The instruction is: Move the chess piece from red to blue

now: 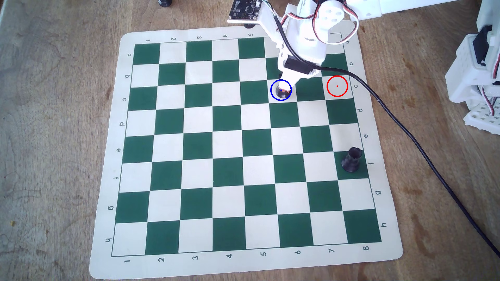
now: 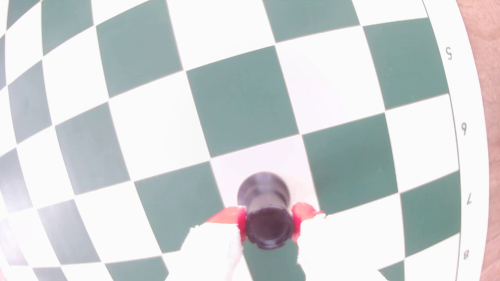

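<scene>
The black chess piece (image 1: 278,95) stands inside the blue circle (image 1: 271,90) on a white square of the board's c row in the overhead view. My white gripper (image 1: 282,92) reaches down over it from the top edge. In the wrist view the gripper (image 2: 269,226) has its red-padded fingertips (image 2: 297,216) pressed on both sides of the piece's notched top (image 2: 266,229). The piece's round base (image 2: 259,186) sits upright on or just above a white square. The red circle (image 1: 337,86) lies two squares to the right and holds nothing.
A stout black rook (image 1: 351,160) stands on a green square at the board's right edge. A black cable (image 1: 405,129) runs from the arm across the board's right side. The arm's white base (image 1: 481,81) is at the right. Another dark piece (image 1: 165,2) lies off the board at the top.
</scene>
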